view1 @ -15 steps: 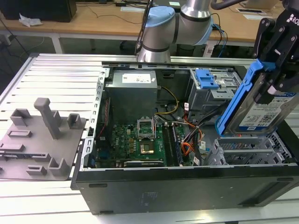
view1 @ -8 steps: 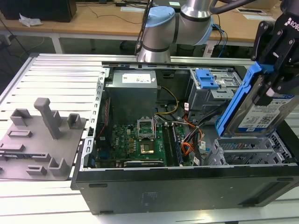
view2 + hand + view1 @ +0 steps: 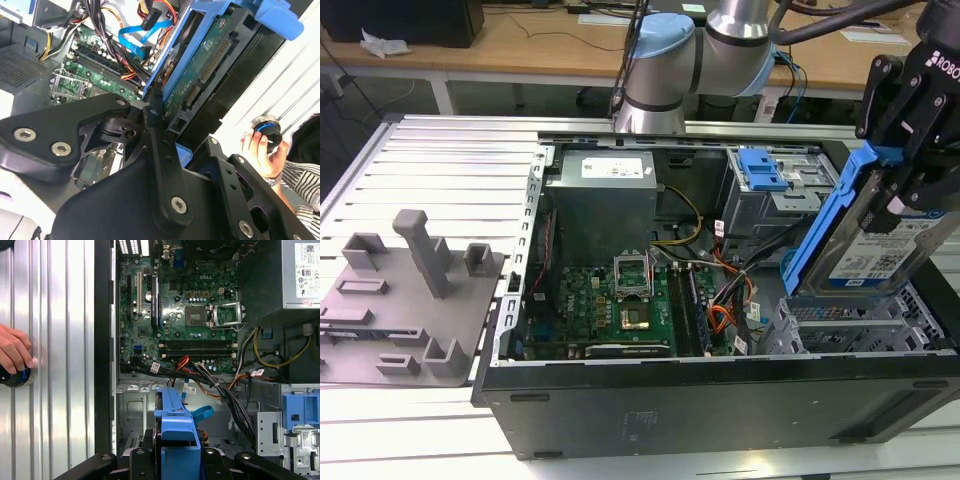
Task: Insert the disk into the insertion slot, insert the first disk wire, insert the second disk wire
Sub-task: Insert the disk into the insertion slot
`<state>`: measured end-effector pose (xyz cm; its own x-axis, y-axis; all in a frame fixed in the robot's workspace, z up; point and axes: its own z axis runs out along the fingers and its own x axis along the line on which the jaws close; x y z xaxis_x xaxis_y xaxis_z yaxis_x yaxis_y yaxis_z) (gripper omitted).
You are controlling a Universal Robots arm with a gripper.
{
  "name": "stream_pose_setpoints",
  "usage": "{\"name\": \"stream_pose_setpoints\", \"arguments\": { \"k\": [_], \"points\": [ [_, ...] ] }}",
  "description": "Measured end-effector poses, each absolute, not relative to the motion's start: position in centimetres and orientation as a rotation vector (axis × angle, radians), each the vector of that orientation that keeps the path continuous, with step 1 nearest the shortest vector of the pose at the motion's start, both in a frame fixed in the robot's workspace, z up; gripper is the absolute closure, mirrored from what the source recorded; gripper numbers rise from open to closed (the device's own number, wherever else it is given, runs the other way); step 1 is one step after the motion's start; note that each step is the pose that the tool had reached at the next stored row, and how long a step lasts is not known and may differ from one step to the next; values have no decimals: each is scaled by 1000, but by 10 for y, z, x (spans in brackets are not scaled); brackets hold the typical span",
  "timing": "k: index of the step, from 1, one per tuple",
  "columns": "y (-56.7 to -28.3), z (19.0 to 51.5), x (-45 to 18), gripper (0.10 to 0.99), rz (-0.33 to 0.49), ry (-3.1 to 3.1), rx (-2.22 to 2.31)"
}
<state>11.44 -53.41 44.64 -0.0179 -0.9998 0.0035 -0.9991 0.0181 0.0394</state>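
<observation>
disk (image 3: 880, 252) held over case (image 3: 720, 402) on ribbed metal table (image 3: 450, 160); wooden desk (image 3: 530, 45) behind

Silver-blue arm (image 3: 655, 100), black hand (image 3: 903, 190)

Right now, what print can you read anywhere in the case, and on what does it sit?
Only 'DELL' reads whole, on the motherboard.
disk label: print too small to read.
power supply sticker: too small.
cable tags: too small.
gripper, shut on the disk: white lettering cut by the picture's edge.
</observation>
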Motion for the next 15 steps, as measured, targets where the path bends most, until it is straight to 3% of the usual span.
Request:
{"name": "stream_pose_setpoints", "arguments": {
  "k": [15],
  "points": [
    [-544, 433, 118, 722, -40, -2220, 2180]
  ]
}}
